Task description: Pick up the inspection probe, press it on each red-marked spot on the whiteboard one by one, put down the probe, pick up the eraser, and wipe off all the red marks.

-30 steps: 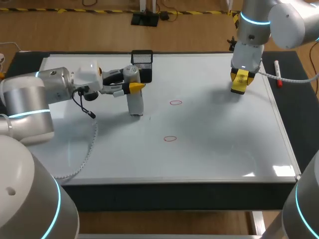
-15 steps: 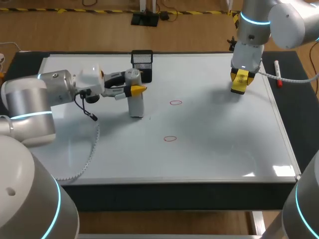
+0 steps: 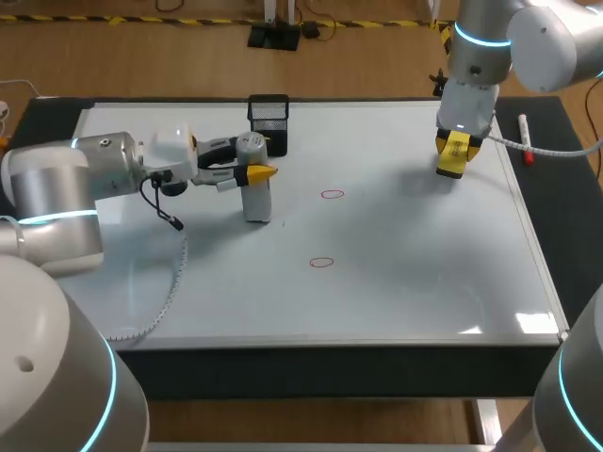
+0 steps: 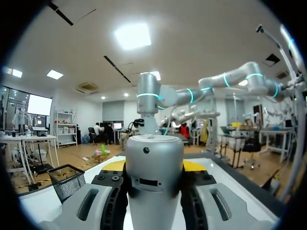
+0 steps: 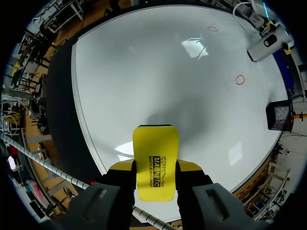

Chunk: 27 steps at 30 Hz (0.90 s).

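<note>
The inspection probe (image 3: 256,196), a silver cylinder, stands upright with its lower end at the whiteboard (image 3: 405,273). My left gripper (image 3: 258,171) is shut on its upper part from the side. In the left wrist view the probe (image 4: 154,177) fills the gap of my left gripper (image 4: 154,167). Two red rings remain: one (image 3: 332,194) to the right of the probe, another (image 3: 321,263) nearer the front. At the board's back right my right gripper (image 3: 452,151) is shut on the yellow eraser (image 3: 451,160), held above the board. In the right wrist view the eraser (image 5: 155,160) sticks out ahead of the fingers, with both rings (image 5: 240,79) (image 5: 212,28) beyond.
A black mesh basket (image 3: 268,114) stands at the board's back edge, just behind the probe. A red-capped marker (image 3: 524,137) lies on the dark mat to the right of the board. My left arm's cable (image 3: 168,282) trails over the board's left part.
My left gripper has sunk a little and edged right with the probe. The right arm and the eraser have not moved.
</note>
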### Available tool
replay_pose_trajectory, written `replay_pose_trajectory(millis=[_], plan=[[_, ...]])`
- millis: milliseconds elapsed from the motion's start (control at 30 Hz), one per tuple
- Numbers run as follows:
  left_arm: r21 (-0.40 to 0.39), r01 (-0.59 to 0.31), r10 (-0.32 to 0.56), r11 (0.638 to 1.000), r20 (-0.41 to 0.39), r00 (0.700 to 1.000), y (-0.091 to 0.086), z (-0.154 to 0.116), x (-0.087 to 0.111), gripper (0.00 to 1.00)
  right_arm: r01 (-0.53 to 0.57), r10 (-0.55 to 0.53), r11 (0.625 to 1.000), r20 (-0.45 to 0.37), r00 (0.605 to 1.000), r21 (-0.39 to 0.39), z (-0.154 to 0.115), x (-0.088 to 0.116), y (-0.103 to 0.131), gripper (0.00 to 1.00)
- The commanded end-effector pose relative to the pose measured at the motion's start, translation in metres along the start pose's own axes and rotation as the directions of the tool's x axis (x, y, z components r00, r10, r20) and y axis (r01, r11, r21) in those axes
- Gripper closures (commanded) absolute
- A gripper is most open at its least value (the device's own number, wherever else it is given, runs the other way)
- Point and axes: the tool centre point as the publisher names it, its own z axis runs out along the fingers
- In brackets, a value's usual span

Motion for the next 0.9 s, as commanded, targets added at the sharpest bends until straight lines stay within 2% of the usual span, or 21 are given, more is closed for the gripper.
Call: replay_pose_trajectory(millis=[33,700,900], plan=[[-0.028,-0.001,0.001,1.0,-0.005,1.0,0.0,0.0,0.0,1.0,0.002,-0.002,1.0,-0.002,1.0,0.002,-0.002,0.001,0.0,1.0],[-0.041,-0.001,0.0,0.999,-0.01,1.0,0.002,0.001,0.0,1.0,0.002,-0.002,1.0,-0.002,1.0,0.002,-0.002,0.001,0.0,1.0],[-0.019,-0.028,0.028,0.999,-0.011,1.0,-0.011,0.002,0.001,1.0,0.002,-0.002,1.0,-0.002,1.0,0.002,-0.002,0.001,0.0,1.0]])
